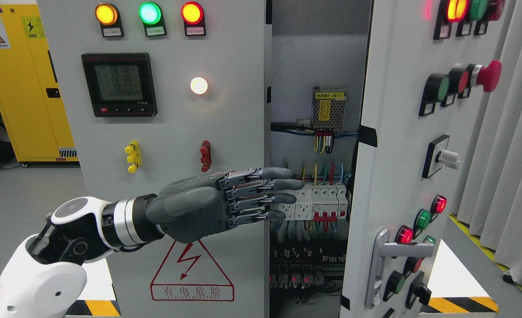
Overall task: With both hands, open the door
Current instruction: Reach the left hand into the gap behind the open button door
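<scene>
A grey electrical cabinet fills the view. Its left door (pixel 172 132) stands shut and carries four lamps, a meter display and a red warning triangle. The right door (pixel 393 145) is swung outward toward me, showing its buttons and a metal handle (pixel 382 265) low down. Between the doors the interior with breakers (pixel 322 201) and wiring shows. My left hand (pixel 283 194) reaches from the lower left, fingers stretched flat, tips past the left door's right edge in front of the breakers, holding nothing. No right arm shows.
A yellow cabinet (pixel 26 79) stands at the far left on a grey floor. Grey curtains (pixel 512 145) hang at the right. Yellow and black hazard tape (pixel 462 304) marks the cabinet base and floor.
</scene>
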Motion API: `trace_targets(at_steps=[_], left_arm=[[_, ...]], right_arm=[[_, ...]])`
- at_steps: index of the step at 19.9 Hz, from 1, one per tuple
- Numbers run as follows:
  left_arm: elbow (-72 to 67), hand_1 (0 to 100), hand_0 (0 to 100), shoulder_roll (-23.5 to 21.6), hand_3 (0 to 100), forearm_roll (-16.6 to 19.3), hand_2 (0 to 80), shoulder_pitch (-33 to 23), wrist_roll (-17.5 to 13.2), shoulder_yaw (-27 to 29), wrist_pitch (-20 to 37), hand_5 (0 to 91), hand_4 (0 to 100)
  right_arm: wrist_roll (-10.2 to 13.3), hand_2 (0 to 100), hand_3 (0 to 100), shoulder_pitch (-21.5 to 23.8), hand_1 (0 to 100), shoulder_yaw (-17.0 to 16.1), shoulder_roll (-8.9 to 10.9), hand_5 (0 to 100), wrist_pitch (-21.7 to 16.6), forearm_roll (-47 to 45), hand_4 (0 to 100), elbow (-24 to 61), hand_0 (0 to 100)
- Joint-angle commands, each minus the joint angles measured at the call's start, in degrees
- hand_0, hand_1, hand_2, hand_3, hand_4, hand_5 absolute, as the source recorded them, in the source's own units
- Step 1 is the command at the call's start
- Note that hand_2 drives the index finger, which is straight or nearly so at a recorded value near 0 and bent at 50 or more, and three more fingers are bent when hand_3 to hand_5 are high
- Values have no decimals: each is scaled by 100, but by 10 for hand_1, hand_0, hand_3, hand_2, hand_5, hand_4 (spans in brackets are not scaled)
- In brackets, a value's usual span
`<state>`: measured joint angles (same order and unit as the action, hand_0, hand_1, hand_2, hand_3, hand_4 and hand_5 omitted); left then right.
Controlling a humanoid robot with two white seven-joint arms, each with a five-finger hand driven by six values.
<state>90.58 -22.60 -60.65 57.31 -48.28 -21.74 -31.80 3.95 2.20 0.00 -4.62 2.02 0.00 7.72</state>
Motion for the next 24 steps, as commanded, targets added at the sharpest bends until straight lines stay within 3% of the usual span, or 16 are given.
trace_targets(at_steps=[1,4,13,24], left_arm=[[-1304,556,120,993,0,0,0,597,3,-471,8,0,0],[-1455,556,120,1293,0,27,0,641,3,-480,8,0,0],[-1359,556,120,1592,0,70,0,712,-6,-620,-19,0,0],[-1332,556,120,2040,0,466,0,791,-6,-682,-80,0,0]], right_arm=[[0,40,0,0,500,-149,5,0,0,-123,0,1,0],[0,40,0,0,500,-149,-4,0,0,-123,0,10,0],[0,40,0,62,500,-141,49,0,0,-123,0,-8,0],[0,40,0,62,500,-141,49,0,0,-123,0,-8,0]])
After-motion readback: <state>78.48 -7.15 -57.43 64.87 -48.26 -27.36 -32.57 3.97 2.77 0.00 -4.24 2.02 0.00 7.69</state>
